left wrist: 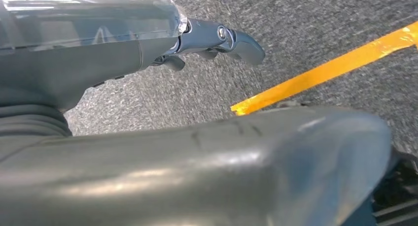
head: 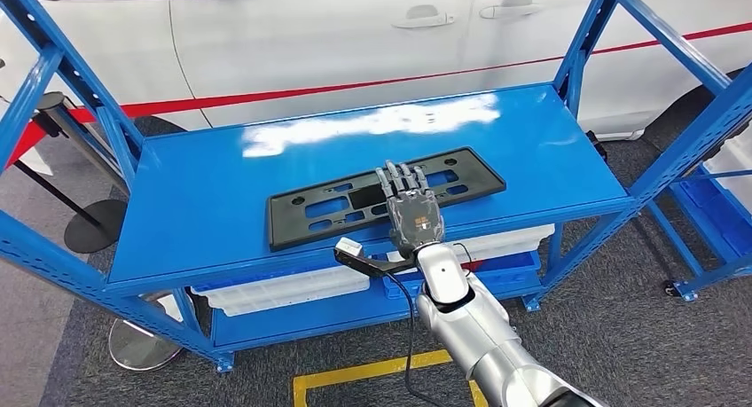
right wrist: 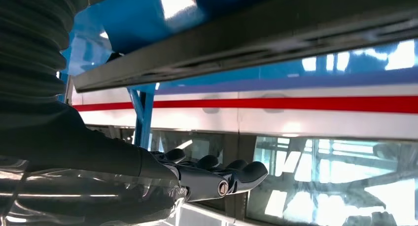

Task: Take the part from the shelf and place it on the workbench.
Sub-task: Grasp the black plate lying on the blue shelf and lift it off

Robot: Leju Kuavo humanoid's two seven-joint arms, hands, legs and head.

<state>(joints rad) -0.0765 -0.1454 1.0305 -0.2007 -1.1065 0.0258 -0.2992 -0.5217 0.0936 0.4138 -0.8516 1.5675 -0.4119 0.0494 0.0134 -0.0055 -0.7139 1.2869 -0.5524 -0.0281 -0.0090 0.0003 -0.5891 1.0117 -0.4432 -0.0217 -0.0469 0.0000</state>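
Black slotted plate (head: 383, 198) lying flat on the blue shelf (head: 204, 203), centre of the frame, long side running left to right, slightly skewed. Looks like thin stiff plastic, so probably light, a bit bendy at the ends, and slick on that glossy paint. Best bet: grab the near long edge around the middle, or hook through a slot. Right hand (head: 411, 206) stretched over its middle, fingers (head: 401, 180) straight and apart, holding nothing yet. Left hand (left wrist: 217, 41) hanging over grey carpet by a yellow tape line (left wrist: 325, 71); it's open. White car (head: 355, 35) across the top behind.
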